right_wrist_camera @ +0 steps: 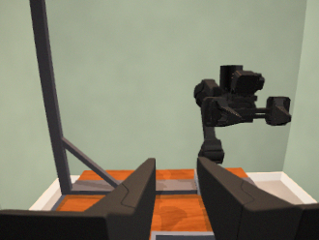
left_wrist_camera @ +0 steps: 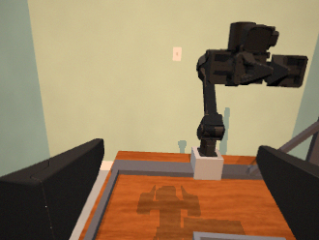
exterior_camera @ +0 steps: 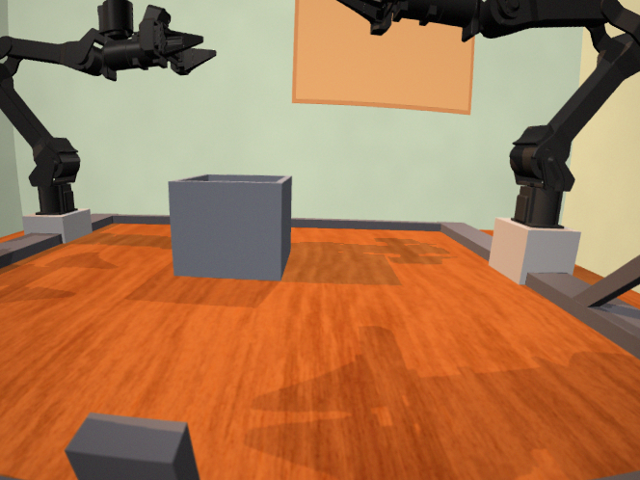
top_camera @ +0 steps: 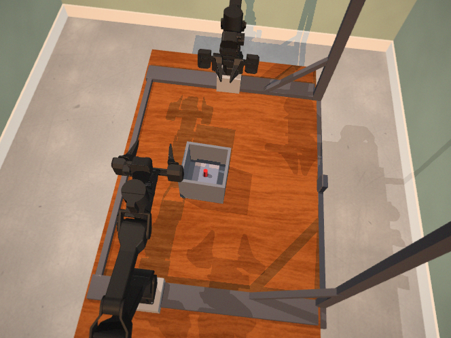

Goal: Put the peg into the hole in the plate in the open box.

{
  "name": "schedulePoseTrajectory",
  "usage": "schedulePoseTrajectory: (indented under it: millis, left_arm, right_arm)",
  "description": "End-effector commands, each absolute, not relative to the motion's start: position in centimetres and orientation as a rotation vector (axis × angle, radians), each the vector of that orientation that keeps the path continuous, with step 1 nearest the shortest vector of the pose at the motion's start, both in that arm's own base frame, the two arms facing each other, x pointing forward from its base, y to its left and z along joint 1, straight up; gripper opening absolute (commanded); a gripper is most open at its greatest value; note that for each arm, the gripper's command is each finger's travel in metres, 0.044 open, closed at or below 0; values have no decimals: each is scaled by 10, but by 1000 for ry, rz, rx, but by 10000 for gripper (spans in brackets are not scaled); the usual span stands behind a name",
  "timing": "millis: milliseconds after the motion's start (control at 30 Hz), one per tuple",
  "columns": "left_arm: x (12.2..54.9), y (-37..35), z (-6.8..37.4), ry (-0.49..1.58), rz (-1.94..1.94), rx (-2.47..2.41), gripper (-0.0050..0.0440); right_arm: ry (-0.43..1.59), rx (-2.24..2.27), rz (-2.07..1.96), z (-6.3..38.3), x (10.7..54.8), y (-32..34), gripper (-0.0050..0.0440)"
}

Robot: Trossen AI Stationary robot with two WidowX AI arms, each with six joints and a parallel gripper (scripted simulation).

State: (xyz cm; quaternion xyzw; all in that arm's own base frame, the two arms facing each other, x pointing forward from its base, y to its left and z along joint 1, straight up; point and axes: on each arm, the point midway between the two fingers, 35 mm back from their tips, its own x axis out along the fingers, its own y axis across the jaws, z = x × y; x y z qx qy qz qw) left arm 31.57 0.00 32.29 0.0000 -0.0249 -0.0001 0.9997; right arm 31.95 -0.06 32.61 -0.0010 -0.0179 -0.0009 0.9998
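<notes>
The open grey box stands on the wooden table; the exterior view shows only its outside (exterior_camera: 229, 226). The red peg (top_camera: 205, 173) stands upright in the light plate (top_camera: 212, 174) at the box's bottom; how deep it sits I cannot tell. My left gripper (top_camera: 152, 153) is open wide and empty, raised just left of the box; it also shows in the exterior view (exterior_camera: 199, 48) and the left wrist view (left_wrist_camera: 179, 194). My right gripper (top_camera: 227, 70) is drawn back high over its base, fingers spread open with nothing between them (right_wrist_camera: 176, 189).
A grey rim (top_camera: 318, 145) borders the table. White pedestals (exterior_camera: 532, 248) carry the arm bases. Dark frame posts (top_camera: 337, 47) rise at the right side. A small grey block (exterior_camera: 131, 446) sits on the table's edge.
</notes>
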Motion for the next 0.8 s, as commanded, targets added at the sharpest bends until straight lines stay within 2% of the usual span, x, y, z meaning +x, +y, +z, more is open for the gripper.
schedulePoseTrajectory:
  millis: [0, 200, 767]
  left_arm:
    - [315, 0, 325, -55, 0, 5, 440]
    - [315, 0, 324, -55, 0, 5, 440]
    - [315, 0, 324, -55, 0, 5, 440]
  right_arm:
    - [-104, 3, -2, 333, 307, 1, 119]
    - [-48, 0, -2, 321, 315, 0, 119]
    - [-51, 0, -2, 322, 315, 0, 119]
